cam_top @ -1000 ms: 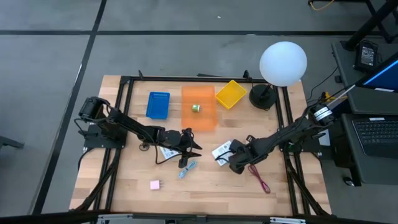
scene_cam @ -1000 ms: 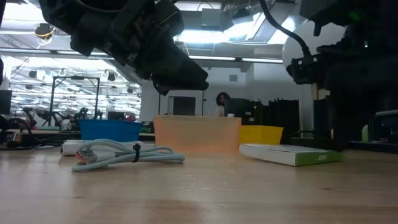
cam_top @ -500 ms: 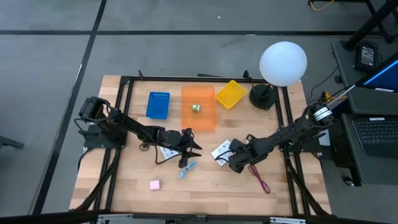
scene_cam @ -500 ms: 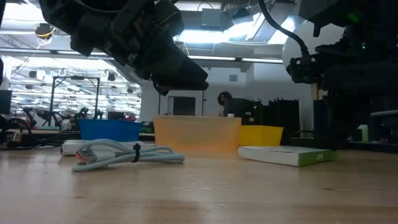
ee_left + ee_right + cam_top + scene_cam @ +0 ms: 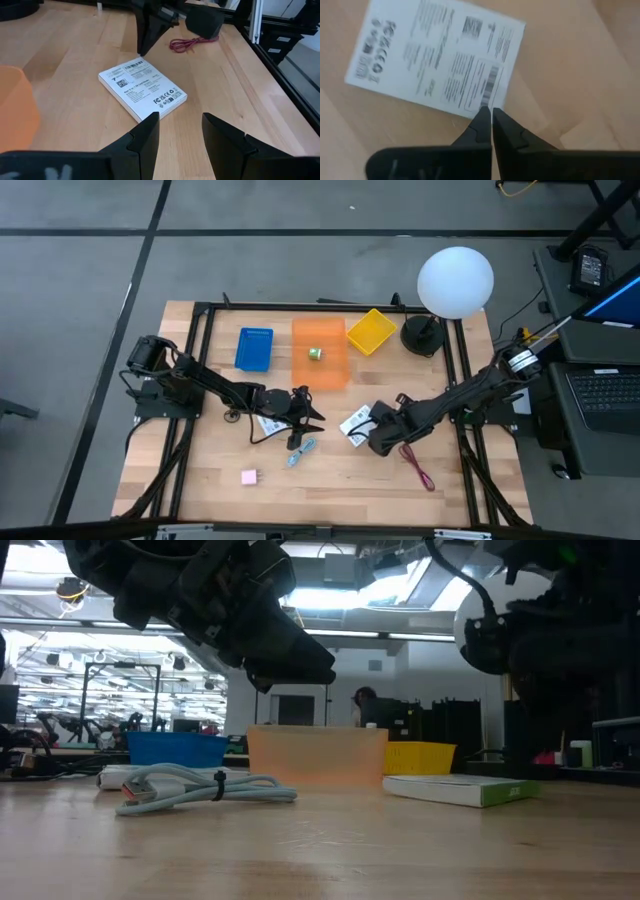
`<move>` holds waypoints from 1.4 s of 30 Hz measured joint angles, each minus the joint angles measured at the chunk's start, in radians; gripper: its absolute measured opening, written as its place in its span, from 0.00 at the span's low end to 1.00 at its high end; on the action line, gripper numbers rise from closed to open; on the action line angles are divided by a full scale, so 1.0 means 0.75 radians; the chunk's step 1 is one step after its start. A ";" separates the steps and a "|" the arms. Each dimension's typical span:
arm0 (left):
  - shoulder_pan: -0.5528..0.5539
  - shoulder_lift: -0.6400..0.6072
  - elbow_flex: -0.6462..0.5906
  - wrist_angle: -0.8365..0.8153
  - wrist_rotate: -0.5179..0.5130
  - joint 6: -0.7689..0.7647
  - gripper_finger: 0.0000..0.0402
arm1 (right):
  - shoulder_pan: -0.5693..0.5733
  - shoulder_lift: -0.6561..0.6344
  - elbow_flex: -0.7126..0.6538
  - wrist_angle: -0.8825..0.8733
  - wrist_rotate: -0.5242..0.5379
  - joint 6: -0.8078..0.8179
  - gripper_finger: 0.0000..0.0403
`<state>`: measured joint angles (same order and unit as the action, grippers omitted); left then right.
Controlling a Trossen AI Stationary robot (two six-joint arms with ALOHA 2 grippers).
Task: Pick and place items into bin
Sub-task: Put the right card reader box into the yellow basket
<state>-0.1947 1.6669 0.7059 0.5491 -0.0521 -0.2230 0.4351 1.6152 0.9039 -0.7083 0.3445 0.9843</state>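
Observation:
A white printed packet (image 5: 354,423) lies flat on the table right of centre. My right gripper (image 5: 488,113) is shut, its tips slanting down at the packet's barcode edge. My left gripper (image 5: 180,125) stands open above the table, pointing at the same packet (image 5: 142,90) from the left without touching it. A second white packet (image 5: 268,425) lies under my left arm. On the table lie a light-blue cable piece (image 5: 300,452), a pink cube (image 5: 248,476) and a dark-red cord (image 5: 418,465). A tiny greenish cylinder (image 5: 315,353) sits in the orange bin (image 5: 320,375). My right gripper's shut fingertips (image 5: 482,117) come from above, slanting down, at the packet's edge by the barcode (image 5: 486,95), near one corner. I cannot tell whether they touch it. The packet lies flat on the table.
A blue bin (image 5: 254,348) and a yellow bin (image 5: 371,330) flank the orange bin at the far side. A white globe lamp (image 5: 455,280) stands at the far right. A black frame rail (image 5: 462,380) runs along the table's right side. Bare wood lies along the near edge.
My right gripper has tipped a little over the white packet while staying shut and in place. My left gripper has kept still and open.

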 joint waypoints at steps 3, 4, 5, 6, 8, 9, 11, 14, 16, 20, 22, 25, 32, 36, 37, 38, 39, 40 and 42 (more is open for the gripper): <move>0.000 0.000 0.000 0.000 0.000 0.000 0.36 | -0.001 -0.028 0.001 -0.007 0.004 -0.001 0.00; 0.000 0.000 0.000 0.000 0.000 0.000 0.36 | 0.000 -0.029 0.001 -0.017 0.004 0.000 0.00; 0.000 0.000 0.000 0.000 0.000 0.000 0.36 | 0.000 -0.029 0.001 -0.026 0.003 0.002 0.00; 0.000 0.000 0.000 0.000 0.000 0.000 0.36 | 0.000 -0.028 0.001 -0.028 0.004 0.002 0.00; 0.000 0.000 0.000 0.000 0.000 0.000 0.36 | -0.002 -0.019 -0.004 -0.007 0.004 0.003 0.00; 0.000 0.000 0.000 0.000 -0.001 0.000 0.36 | -0.004 -0.016 -0.015 0.012 0.003 0.003 0.00; 0.000 0.000 0.000 0.000 0.000 0.001 0.36 | -0.008 -0.009 -0.043 0.055 0.004 0.003 0.00; 0.000 0.000 -0.001 0.000 -0.001 0.001 0.36 | -0.019 -0.009 -0.090 0.100 0.002 0.010 0.00; 0.000 0.000 -0.001 0.000 -0.001 0.001 0.36 | -0.021 -0.009 -0.110 0.100 -0.010 0.027 0.00; 0.000 -0.001 -0.001 0.000 -0.001 0.001 0.36 | -0.020 -0.012 -0.144 0.152 -0.023 0.039 0.00; 0.000 -0.001 -0.001 0.000 -0.011 0.001 0.36 | -0.020 -0.013 -0.158 0.201 -0.023 0.038 0.00; 0.001 -0.001 -0.001 0.000 -0.022 0.001 0.36 | -0.020 -0.013 -0.170 0.239 -0.022 0.039 0.00; 0.000 -0.001 -0.001 0.001 -0.025 -0.007 0.36 | -0.020 -0.013 -0.175 0.248 -0.027 0.043 0.00; 0.001 0.005 -0.001 0.005 -0.065 -0.096 0.36 | -0.020 -0.012 -0.176 0.247 -0.029 0.043 0.00; 0.001 0.007 -0.001 0.001 -0.069 -0.125 0.36 | -0.020 -0.012 -0.176 0.247 -0.030 0.043 0.00; 0.001 0.011 -0.002 0.002 -0.070 -0.158 0.36 | -0.020 -0.012 -0.176 0.247 -0.031 0.043 0.00; 0.001 0.020 -0.002 0.012 -0.071 -0.202 0.36 | -0.020 -0.012 -0.176 0.246 -0.032 0.043 0.00; 0.002 0.028 -0.002 0.012 -0.070 -0.246 0.36 | -0.020 -0.011 -0.176 0.246 -0.033 0.043 0.00; 0.004 0.033 -0.003 0.005 -0.052 -0.331 0.37 | -0.020 -0.011 -0.177 0.246 -0.033 0.043 0.00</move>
<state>-0.1915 1.6915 0.7036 0.5527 -0.0911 -0.4716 0.4198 1.6070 0.7712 -0.5236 0.3197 1.0168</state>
